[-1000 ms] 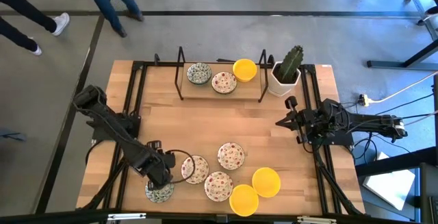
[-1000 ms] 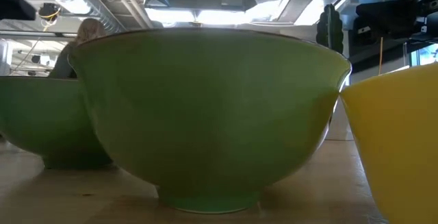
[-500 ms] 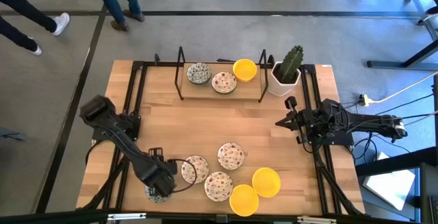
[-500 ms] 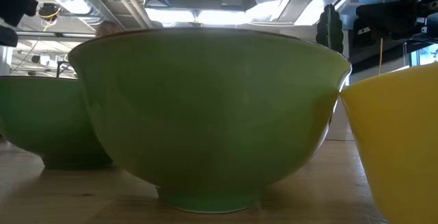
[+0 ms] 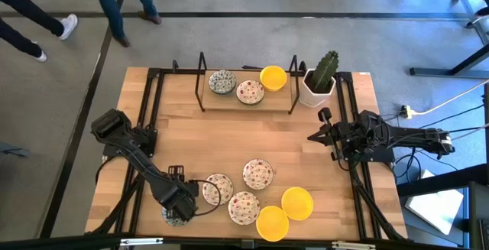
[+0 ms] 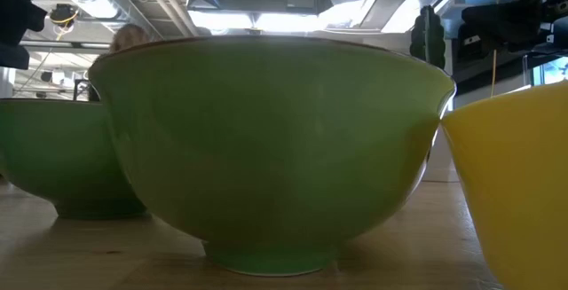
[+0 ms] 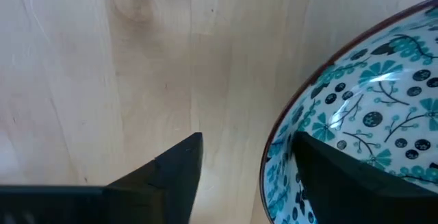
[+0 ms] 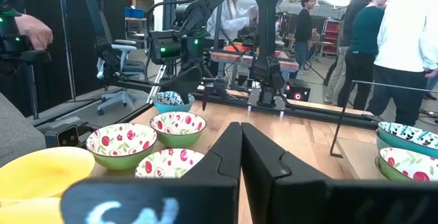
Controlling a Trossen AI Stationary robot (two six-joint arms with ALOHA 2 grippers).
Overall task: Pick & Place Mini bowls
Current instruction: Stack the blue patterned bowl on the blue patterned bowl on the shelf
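Your left gripper [image 5: 177,214] at 7 o'clock, fingers apart astride the teal bowl [image 7: 356,135] rim, right gripper [image 5: 312,136] at 3 o'clock, fingers together.

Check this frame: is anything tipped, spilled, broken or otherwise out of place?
Nothing stands out. The mini bowls sit upright, three on the rack at the back and the rest near the front edge. The left gripper straddles the rim of the green-blue patterned bowl, open. The right gripper waits shut.

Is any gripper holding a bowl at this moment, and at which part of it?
Nothing is held yet. The left gripper is open astride the rim of the green-blue patterned bowl, one finger inside, one outside. The right gripper is shut on nothing.
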